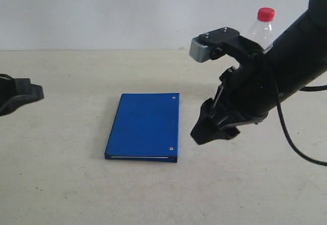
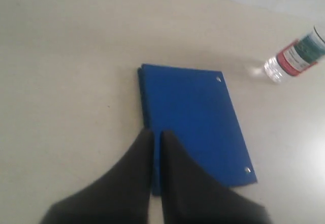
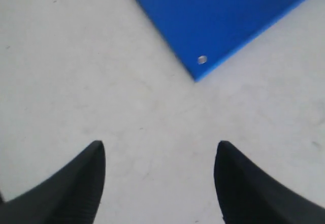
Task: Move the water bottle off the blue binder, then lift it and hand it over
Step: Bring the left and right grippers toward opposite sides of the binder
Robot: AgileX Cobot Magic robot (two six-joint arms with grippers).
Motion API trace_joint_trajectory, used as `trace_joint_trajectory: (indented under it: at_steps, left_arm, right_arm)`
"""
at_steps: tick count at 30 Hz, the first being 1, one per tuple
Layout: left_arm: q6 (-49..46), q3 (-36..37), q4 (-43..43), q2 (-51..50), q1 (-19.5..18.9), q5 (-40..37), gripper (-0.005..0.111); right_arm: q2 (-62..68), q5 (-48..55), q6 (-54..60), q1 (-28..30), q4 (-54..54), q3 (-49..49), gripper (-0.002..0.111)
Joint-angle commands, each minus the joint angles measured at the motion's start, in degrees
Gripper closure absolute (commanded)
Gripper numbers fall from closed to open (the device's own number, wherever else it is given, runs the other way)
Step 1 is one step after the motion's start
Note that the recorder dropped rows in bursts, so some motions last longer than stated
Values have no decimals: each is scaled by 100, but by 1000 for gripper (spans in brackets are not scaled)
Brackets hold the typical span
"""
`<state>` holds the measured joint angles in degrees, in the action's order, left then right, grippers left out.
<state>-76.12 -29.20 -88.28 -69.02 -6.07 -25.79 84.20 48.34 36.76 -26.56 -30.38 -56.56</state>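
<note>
The blue binder (image 1: 144,127) lies flat on the table with nothing on it; its two silver rivets show along the right edge. The water bottle (image 1: 261,30), clear with a red cap, stands behind my right arm, which hides its lower part. In the left wrist view the water bottle (image 2: 295,57) rests on the table apart from the blue binder (image 2: 195,125). My right gripper (image 1: 205,131) hovers open just right of the binder, its fingers (image 3: 86,178) empty over bare table near a corner of the blue binder (image 3: 218,16). My left gripper (image 1: 34,94) is shut and empty at the far left.
The beige table (image 1: 66,189) stretches wide on all sides of the binder. A pale wall (image 1: 102,10) closes off the back. My right arm's black cable (image 1: 291,138) hangs at the right edge.
</note>
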Motion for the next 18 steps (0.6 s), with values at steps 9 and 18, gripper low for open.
trace_joint_trajectory:
  at_steps: [9,18]
  left_arm:
    - [-420,-111,-444,-1764,-5,-1402,101]
    - [-1135,-406,-1044,-2506,64,-1678,45]
  right_arm:
    - [1767,312,1720,1636,-3739,-9,53]
    - [2529,-390,2918,1612,-4715,-9,36]
